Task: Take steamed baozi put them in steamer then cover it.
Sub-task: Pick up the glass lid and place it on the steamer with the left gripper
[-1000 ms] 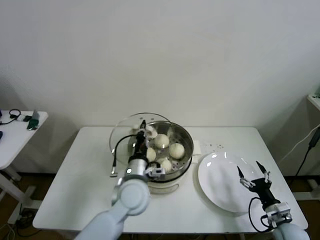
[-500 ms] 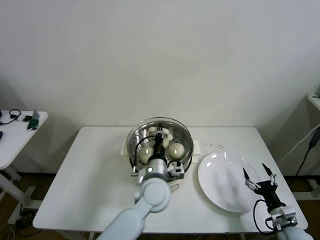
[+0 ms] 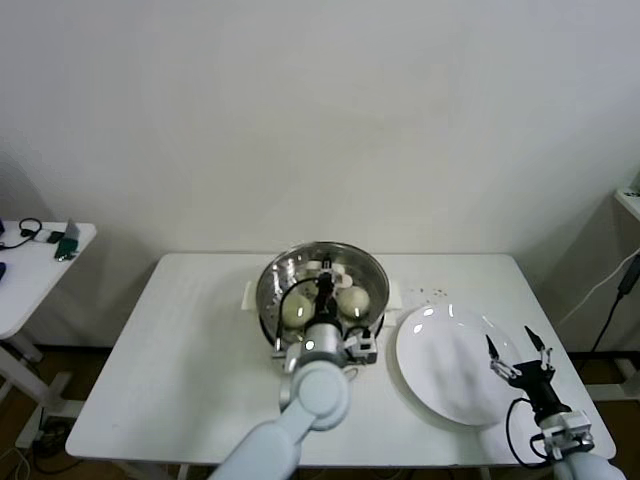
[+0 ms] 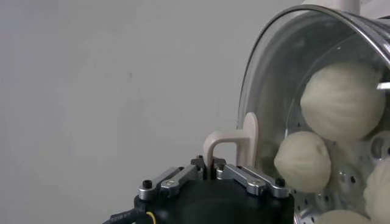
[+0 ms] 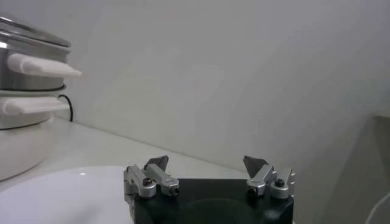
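The steel steamer [image 3: 375,276] stands at the table's middle back with the cream-white baozi [image 3: 296,312] inside. The clear glass cover [image 3: 280,272] sits over it. My left gripper [image 3: 324,289] is shut on the cover's cream handle [image 4: 230,143] above the steamer's centre. In the left wrist view the baozi [image 4: 341,100] show through the cover's glass [image 4: 277,79]. My right gripper [image 3: 519,350] is open and empty, low at the near right beside the white plate. The steamer's side handles [image 5: 39,66] show in the right wrist view.
An empty flat white plate [image 3: 440,365] lies right of the steamer. A small side table [image 3: 30,262] with cables stands far left. A black cord loops by the steamer's front left. Small dark specks lie on the table behind the plate.
My left gripper carried the cover from the steamer's left rear to over its centre and lowered it. The right gripper barely moved.
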